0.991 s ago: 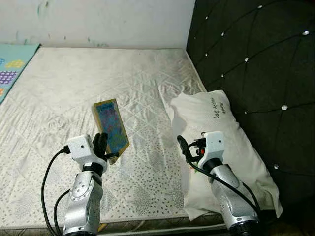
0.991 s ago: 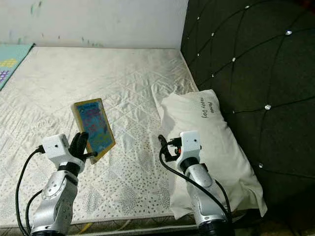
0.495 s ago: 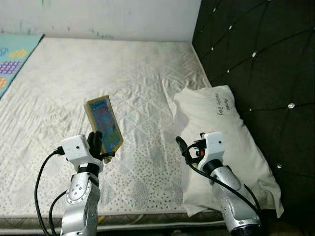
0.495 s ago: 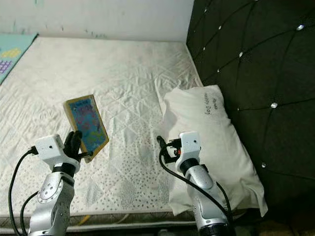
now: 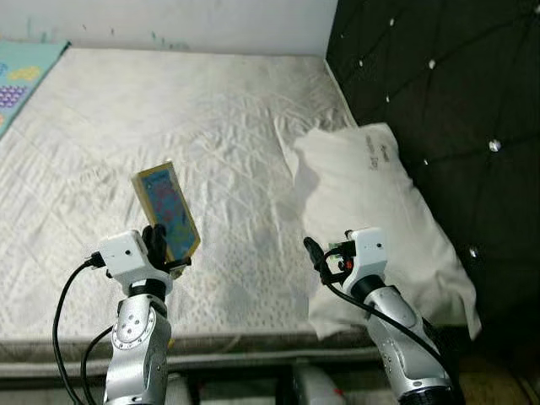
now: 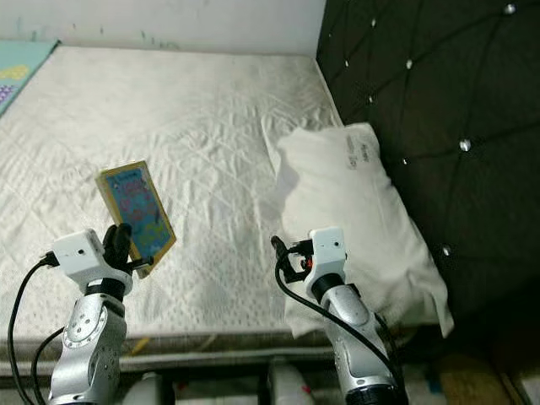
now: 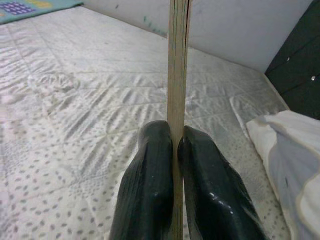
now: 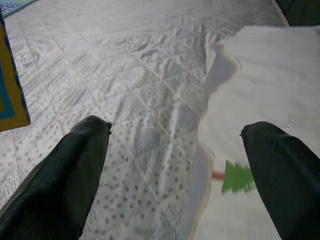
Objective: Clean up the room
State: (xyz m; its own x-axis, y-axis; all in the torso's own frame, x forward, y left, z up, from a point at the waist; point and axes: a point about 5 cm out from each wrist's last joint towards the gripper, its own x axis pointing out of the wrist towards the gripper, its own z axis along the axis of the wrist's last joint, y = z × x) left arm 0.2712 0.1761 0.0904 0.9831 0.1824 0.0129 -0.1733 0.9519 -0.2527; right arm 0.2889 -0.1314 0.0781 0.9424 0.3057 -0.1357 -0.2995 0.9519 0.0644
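Bare quilted mattress (image 5: 126, 126) fills the scene, black tufted headboard (image 5: 439, 110) along its right edge, white wall (image 5: 169, 21) at the far edge. Left gripper (image 7: 175, 145) clamped on the lower edge of a thin colourful book (image 5: 166, 211), holding it upright and clear of the mattress, over the near-left edge. Right gripper (image 8: 175, 165) has fingers spread wide, nothing between them, at the near edge beside the white pillow (image 5: 380, 211) lying against the headboard.
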